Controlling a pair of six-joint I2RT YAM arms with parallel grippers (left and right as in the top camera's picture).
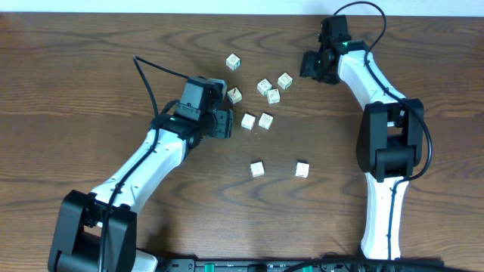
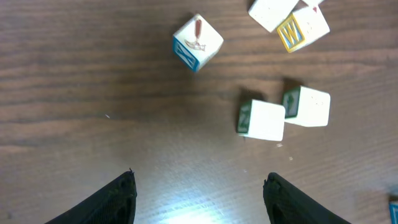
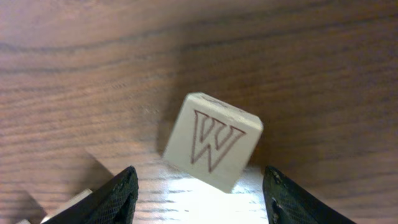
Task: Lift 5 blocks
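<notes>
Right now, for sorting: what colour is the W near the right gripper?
Block: reddish-brown W, right wrist view.

Letter W on a block [image 3: 213, 142]

We log a dark brown wood-grain bench [image 1: 76, 45] carrying ten blocks [image 1: 264, 86], pale cubes with printed faces. The rearmost block [image 1: 234, 62] sits alone. Three cluster mid-bench, two of them touching or nearly so. A single block [image 1: 235, 94] lies just left of that cluster. Closer to the robot is a side-by-side pair [image 1: 248, 121], just beside each other. Nearest the robot, two more lie well apart. In the right wrist view the W block [image 3: 211, 143] looks tilted on the bench.
</notes>
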